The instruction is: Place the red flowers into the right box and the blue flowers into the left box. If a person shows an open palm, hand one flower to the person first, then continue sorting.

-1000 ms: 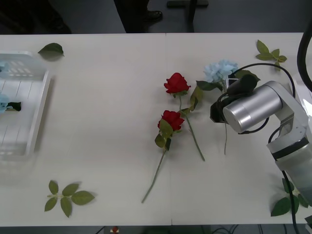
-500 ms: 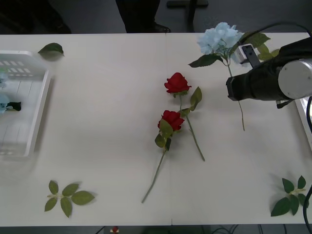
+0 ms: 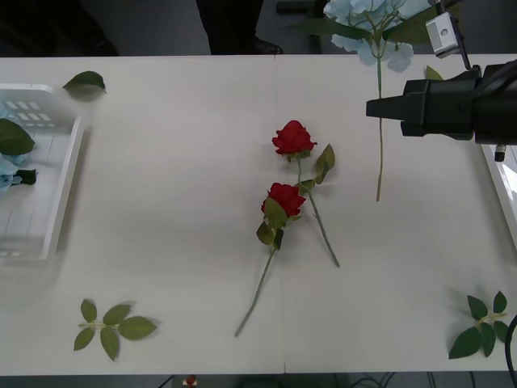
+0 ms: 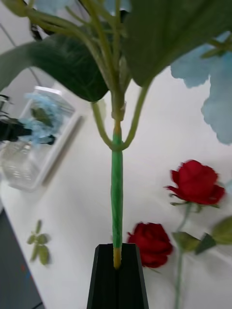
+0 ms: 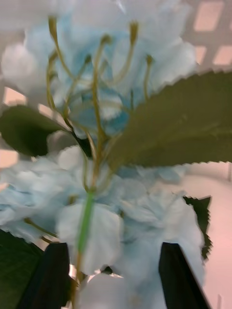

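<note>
Pale-blue flower (image 3: 373,26) hangs at the upper right of the frame, my right claw (image 3: 376,107) clamped on its stem. My left claw (image 5: 113,270) stands open over the left box (image 3: 56,206). Next, I judge, carry it across the counter (image 3: 178,242).

Front view overhead, facing down; wrist views close, right sharing roses (image 3: 292,138)
</note>
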### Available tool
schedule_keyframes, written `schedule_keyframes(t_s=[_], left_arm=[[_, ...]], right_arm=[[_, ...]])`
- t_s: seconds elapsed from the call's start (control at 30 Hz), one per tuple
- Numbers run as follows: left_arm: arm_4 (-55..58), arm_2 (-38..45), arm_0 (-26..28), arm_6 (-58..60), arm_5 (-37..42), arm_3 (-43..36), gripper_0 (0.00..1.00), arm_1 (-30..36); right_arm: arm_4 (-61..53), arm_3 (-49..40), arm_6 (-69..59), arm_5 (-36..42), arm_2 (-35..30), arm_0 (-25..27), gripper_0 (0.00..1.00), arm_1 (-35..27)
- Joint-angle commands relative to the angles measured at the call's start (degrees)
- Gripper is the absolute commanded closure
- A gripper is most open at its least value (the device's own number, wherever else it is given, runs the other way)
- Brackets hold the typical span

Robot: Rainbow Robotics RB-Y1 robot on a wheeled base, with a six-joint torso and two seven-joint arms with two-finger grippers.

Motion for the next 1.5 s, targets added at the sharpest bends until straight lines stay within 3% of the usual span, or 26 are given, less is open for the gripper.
schedule_keyframes(t_s=[0.03, 0.2, 0.37, 0.47, 0.63, 0.9, 1.27, 1.5], left_arm=[[2.1, 3.8, 0.9, -0.6, 10.4, -7.7, 0.06, 2.8], [10.8, 7.0, 1.4, -0.1, 24.8, -17.5, 0.05, 2.9], [22.0, 7.3, 1.4, 0.1, 30.3, -25.2, 0.04, 2.8], [31.7, 5.7, 2.0, 0.0, 28.5, -27.4, 0.04, 2.4], [48.8, 0.9, 6.2, -4.0, 18.0, -30.5, 0.0, 0.1], [65.7, -4.7, 8.2, -19.4, 15.9, -31.0, 0.0, -8.1], [71.6, -15.8, 8.8, -32.0, 15.0, -31.7, 0.0, -19.6], [72.1, -26.0, 9.9, -38.2, 6.1, -31.8, 0.0, -23.5]], right_arm=[[-6.7, -2.0, 3.3, -2.2, 0.4, -0.1, 1.0, 1.1], [-13.2, -3.0, 4.9, -3.2, 0.4, -0.1, 1.0, 1.8], [-17.6, -3.8, 6.2, -3.4, 0.4, -0.1, 1.0, 3.3], [-19.2, -4.0, 6.7, -3.7, 0.5, -0.1, 1.0, 4.0], [-19.8, -3.9, 7.0, -4.7, 2.1, -0.1, 1.0, 4.6], [-19.5, -3.9, 7.1, -9.2, 5.6, -0.1, 1.0, 4.7], [-19.4, -3.9, 7.0, -9.2, 5.7, 0.0, 1.0, 4.8], [-19.4, -3.9, 7.0, -9.2, 5.6, 0.0, 1.0, 4.8]])
